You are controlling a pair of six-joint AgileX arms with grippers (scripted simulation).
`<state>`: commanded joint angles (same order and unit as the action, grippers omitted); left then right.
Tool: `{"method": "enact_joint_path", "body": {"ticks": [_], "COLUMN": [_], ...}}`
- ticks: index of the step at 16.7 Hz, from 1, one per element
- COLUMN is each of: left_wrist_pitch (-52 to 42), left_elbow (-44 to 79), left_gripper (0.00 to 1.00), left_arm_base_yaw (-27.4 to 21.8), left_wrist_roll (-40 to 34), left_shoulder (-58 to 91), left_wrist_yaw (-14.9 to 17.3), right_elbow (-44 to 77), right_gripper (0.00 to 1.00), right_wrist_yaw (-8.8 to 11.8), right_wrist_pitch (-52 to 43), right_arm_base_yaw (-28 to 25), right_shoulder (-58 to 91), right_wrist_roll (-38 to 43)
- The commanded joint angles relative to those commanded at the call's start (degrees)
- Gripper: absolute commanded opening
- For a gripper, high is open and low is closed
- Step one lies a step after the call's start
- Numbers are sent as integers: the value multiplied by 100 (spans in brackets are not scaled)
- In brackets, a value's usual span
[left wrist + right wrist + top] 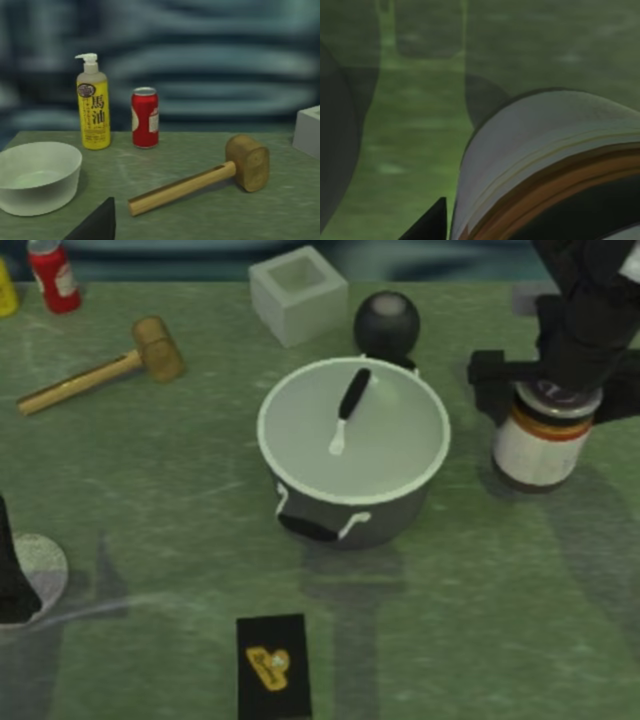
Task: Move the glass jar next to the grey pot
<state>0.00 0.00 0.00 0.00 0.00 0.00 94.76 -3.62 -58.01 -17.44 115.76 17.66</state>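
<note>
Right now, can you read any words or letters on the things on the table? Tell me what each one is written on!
"馬油": on the yellow pump bottle; the smaller print below is too blurred to read.
Red can: white patch, no readable words.
Glass jar: white label looks blank.
Black card: a yellow logo, too blurred to read.

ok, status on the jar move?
Right gripper over glass jar's dark lid, grip unclear. White-labelled glass jar upright, right of lidded grey pot, small gap. Left arm parked, table's left edge.
</note>
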Motion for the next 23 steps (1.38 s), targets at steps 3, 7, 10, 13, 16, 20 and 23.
{"method": "enact_joint_path", "body": {"ticks": [3,7,10,13,16,20,23], "left_wrist_pitch": [0,0,0,0,0,0,0], "left_elbow": [0,0,0,0,0,0,0], "left_gripper": [100,100,100,100,100,100,100], "left_arm_base_yaw": [0,0,0,0,0,0,0], "left_wrist_roll": [0,0,0,0,0,0,0], "left_shoulder": [0,0,0,0,0,0,0], "left_wrist_yaw": [0,0,0,0,0,0,0], "right_elbow": [-2,-355,-610,-626,-626,-626,-626], "right_gripper": [0,0,0,0,15,45,68], "right_wrist_yaw": [16,9,0,-1,-1,-1,-1], "right_wrist_pitch": [9,567,959,979,979,979,979], "right_arm_base_yaw": [26,28,16,14,14,14,14], "right_shoulder": [29,196,342,352,352,352,352], "right_wrist_roll": [-2,0,-9,-10,-10,-10,-10]}}
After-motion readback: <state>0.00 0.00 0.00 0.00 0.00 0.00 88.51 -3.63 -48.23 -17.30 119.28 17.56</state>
